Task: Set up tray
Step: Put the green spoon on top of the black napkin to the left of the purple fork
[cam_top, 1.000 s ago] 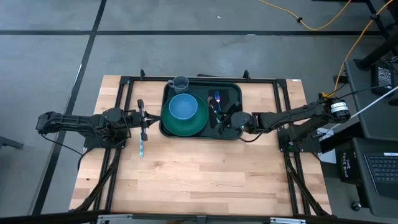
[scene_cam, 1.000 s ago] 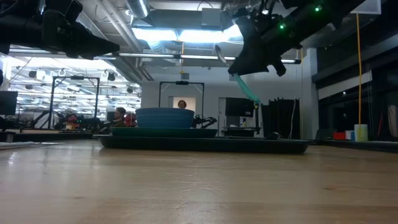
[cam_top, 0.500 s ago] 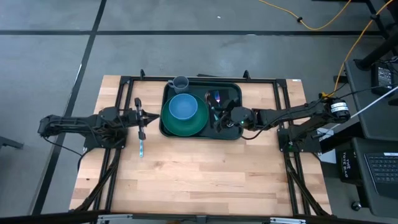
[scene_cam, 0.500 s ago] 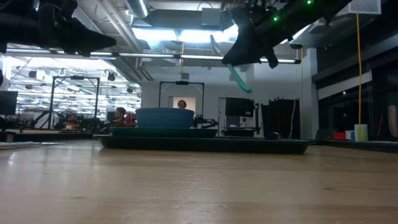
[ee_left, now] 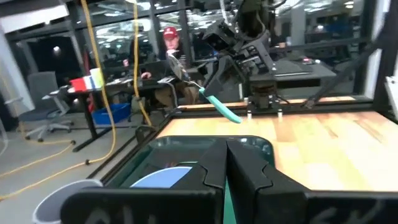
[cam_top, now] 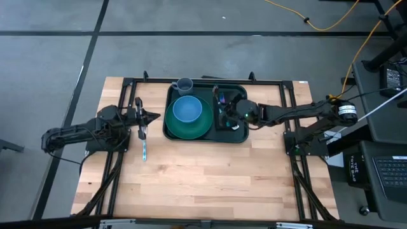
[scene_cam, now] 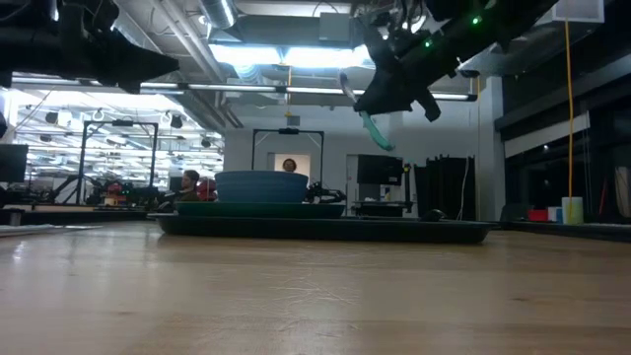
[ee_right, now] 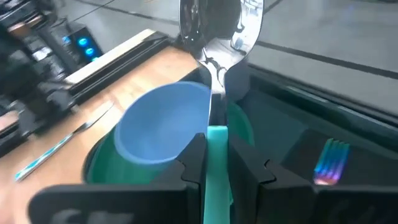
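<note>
While the tray (cam_top: pixel 236 137) lies flat at the far middle of the table (cam_top: pixel 210 178), it carries a green plate (cam_top: pixel 181 127) with a blue bowl (cam_top: pixel 187 109) on it. Stiff moulded plastic, light but awkwardly broad — best taken by its raised rim, I judge. Above its right side the right gripper (cam_top: pixel 224 113) pinches a teal-handled spoon (scene_cam: pixel 373 129). Left of the tray, the left gripper (cam_top: pixel 141 118) hovers, fingers pressed together — empty.

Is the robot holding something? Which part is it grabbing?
Yes. The right gripper pinches a spoon by its teal handle, bowl end pointing away, above the tray. The left gripper is shut and holds nothing.
</note>
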Action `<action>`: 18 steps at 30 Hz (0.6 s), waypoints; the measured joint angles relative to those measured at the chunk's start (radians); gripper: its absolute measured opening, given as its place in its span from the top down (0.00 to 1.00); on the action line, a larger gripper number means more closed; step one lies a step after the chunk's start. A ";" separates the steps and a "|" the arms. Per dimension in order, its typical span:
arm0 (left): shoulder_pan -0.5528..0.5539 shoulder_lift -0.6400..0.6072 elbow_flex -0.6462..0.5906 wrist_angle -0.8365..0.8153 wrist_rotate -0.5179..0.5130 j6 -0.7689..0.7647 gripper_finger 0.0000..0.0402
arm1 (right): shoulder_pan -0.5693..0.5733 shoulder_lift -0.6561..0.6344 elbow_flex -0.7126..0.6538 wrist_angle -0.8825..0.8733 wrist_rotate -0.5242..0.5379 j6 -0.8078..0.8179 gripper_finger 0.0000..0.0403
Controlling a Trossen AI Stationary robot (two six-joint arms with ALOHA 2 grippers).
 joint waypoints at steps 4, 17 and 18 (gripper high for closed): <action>0.030 0.000 0.000 -0.002 0.002 -0.028 1.00 | -0.054 0.000 0.000 -0.018 -0.039 0.043 0.88; 0.092 0.000 -0.129 0.189 0.056 -0.035 1.00 | -0.087 0.000 0.179 -0.358 -0.052 0.134 0.88; 0.096 0.000 -0.129 0.183 0.057 -0.040 0.99 | -0.087 0.000 0.189 -0.387 -0.052 0.142 0.88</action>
